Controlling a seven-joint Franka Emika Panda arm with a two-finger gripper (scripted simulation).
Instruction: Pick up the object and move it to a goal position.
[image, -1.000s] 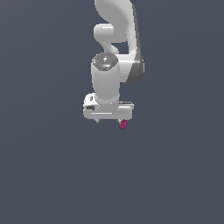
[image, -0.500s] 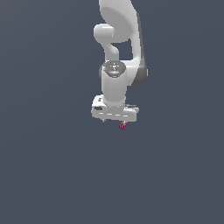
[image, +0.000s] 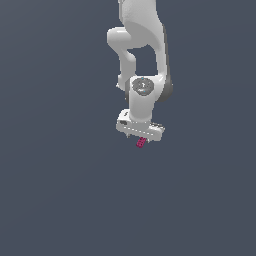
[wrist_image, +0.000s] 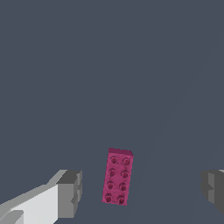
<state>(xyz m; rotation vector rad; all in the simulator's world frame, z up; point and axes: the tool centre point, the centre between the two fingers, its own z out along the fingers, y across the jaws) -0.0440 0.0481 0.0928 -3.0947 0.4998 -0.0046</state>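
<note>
One small magenta-pink studded plastic brick lies flat on the plain slate-grey floor, its eight round bumps facing up in two rows of four. In the wrist view it sits between the two grey fingertip pads of the white two-finger gripper, nearer one pad than the other and touching neither; its long side runs roughly across the line that joins the pads. The jaws stand wide apart, with clear floor on both sides of the brick. In the exterior view the white jointed robot arm reaches down from the top, and the gripper hangs directly above the brick, which peeks out just beneath it.
</note>
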